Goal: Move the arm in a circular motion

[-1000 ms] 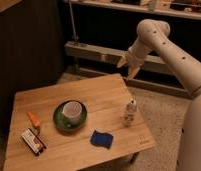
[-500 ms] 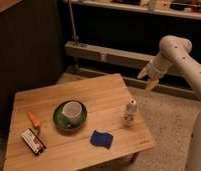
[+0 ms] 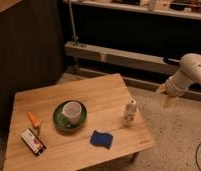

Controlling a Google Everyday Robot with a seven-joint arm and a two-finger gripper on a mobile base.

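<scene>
The cream-white arm [image 3: 191, 72] reaches in from the right edge, its thick rounded segment bent downward. Its pale gripper [image 3: 164, 95] hangs off the table's right side, over the speckled floor, level with about the middle of that side. It is to the right of and above a small white bottle [image 3: 129, 112] that stands near the table's right edge. Nothing shows between the gripper and the floor below it.
A low wooden table [image 3: 99, 92] carries a green plate [image 3: 59, 120] with a white cup [image 3: 72, 111], a blue sponge [image 3: 101, 139], an orange item [image 3: 33, 119] and a small packet [image 3: 33, 141]. A metal rail and dark shelving run behind.
The arm has swung right and downward, away from above the table's far edge. The gripper now sits lower, beyond the table's right side. The objects on the table have not moved.
</scene>
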